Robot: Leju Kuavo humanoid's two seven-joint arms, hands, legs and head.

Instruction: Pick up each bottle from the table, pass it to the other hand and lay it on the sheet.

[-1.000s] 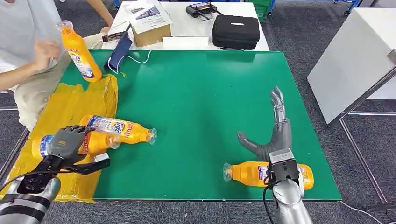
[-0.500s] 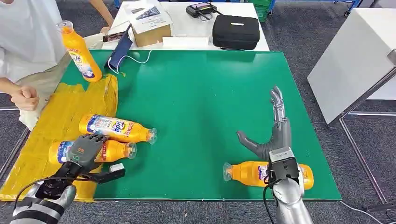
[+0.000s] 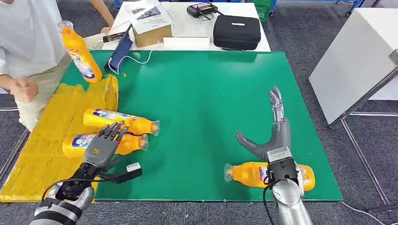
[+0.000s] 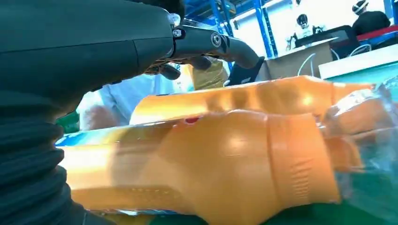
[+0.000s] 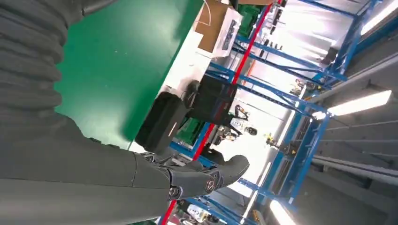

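While left hand (image 3: 104,146) hovers, fingers spread, over two bottles laid on yellow sheet (image 3: 42,154), remaining bottle (image 3: 263,174) is found on green worktop (image 3: 202,103), lengthwise across, beneath unclenched, empty right hand (image 3: 272,136).

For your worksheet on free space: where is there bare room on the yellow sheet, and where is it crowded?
Bare: the yellow sheet towards the person. Crowded: its table-side edge, where two lying bottles sit under the left hand.
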